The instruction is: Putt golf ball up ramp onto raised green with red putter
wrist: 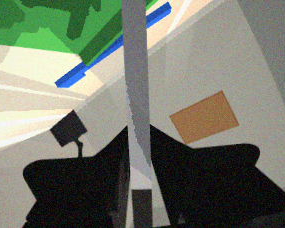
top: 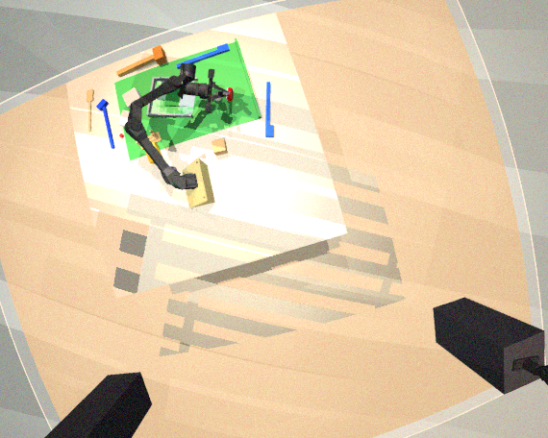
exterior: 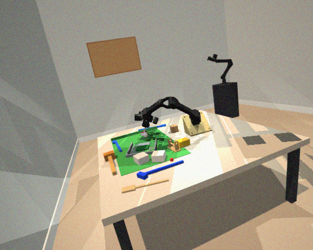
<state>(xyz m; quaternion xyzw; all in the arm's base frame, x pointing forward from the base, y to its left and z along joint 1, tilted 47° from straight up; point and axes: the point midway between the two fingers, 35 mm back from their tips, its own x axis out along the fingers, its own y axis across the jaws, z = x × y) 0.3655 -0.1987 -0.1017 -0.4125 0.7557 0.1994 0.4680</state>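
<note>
The gripper [wrist: 140, 200] is shut tight on the putter [wrist: 136, 85], whose grey stick runs up the frame's middle, over the green mat [wrist: 45, 30].

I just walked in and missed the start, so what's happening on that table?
A single robot arm has its pincer shut on the grey shaft of the red putter, which hangs down over the green mat. The putter's red head sits right beside the white golf ball near the mat's far edge. The ball is on the mat, not yet on the raised green. Blue and wooden clubs lie unused around the mat.
</note>
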